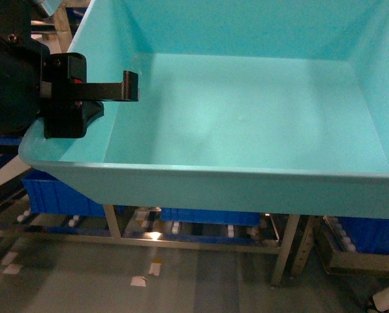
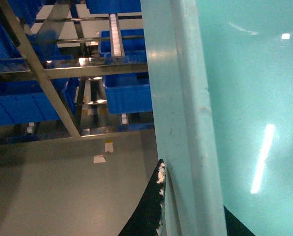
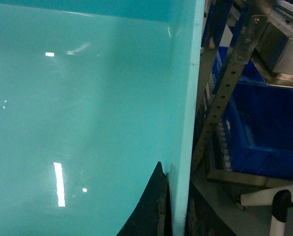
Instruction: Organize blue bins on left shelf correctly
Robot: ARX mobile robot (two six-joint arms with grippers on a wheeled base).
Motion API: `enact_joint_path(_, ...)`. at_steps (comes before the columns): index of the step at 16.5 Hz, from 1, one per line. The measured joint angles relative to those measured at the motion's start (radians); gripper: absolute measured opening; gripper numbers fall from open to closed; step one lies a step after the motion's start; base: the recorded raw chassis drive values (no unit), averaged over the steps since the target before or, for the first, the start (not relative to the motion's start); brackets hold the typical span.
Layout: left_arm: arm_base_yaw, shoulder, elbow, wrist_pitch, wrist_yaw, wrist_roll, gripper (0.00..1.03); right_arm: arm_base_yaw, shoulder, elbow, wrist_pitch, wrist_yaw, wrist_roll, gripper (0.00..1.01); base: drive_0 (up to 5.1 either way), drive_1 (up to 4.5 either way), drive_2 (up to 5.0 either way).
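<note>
— Two grippers on one load, is that right?

— So it looks. Nearest the head camera is the light turquoise rectangular plastic tub point(image 1: 247, 117), smooth-walled with a rolled rim, empty and carried in the air. The left gripper point(image 1: 113, 91), black, has one finger hooked over the tub's left rim and reaching inside; the left wrist view shows the wall running between its dark pads point(image 2: 154, 206), so I judge the jaws clamped on that rim.

— And the right gripper?

— It is out of the head view. The right wrist camera shows the right gripper point(image 3: 171, 206) with dark fingers on either side of the tub's right wall, so it appears clamped there too. A grip on each side would keep such a wide tub level.

— Where is the tub relative to the rack?

— Held high and in front of it. Below and beyond stands the shiny stainless-steel flow rack point(image 1: 201, 238) with lanes of white rollers point(image 2: 116, 32). Deeper dark-blue ribbed crates point(image 1: 54, 192) already sit in its lower lanes. The tub does not touch the rack; placing it remains undone, I judge.
</note>
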Motion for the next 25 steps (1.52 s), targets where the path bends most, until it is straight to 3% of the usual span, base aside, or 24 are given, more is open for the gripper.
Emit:
enact_joint_path(10, -0.002, -0.002, 0.0, 0.0, 0.0, 0.0, 0.06, 0.0, 0.0, 0.0, 0.001, 0.0, 0.0, 0.02, 0.0, 4.23, -4.2)
enact_joint_path(15, -0.002, 0.0, 0.0, 0.004, 0.0, 0.0, 0.06, 0.0, 0.0, 0.0, 0.002, 0.001, 0.0, 0.02, 0.0, 0.0, 0.0)
enact_joint_path(20, -0.003, 0.0, 0.0, 0.0, 0.0, 0.001, 0.06, -0.002, 0.0, 0.0, 0.0, 0.002, 0.0, 0.02, -4.7, 3.68, 1.3)
enact_joint_path(25, 0.0, 0.0, 0.0, 0.0, 0.0, 0.002, 0.06, 0.0, 0.0, 0.0, 0.0, 0.0, 0.0, 0.02, 0.0, 0.0, 0.0)
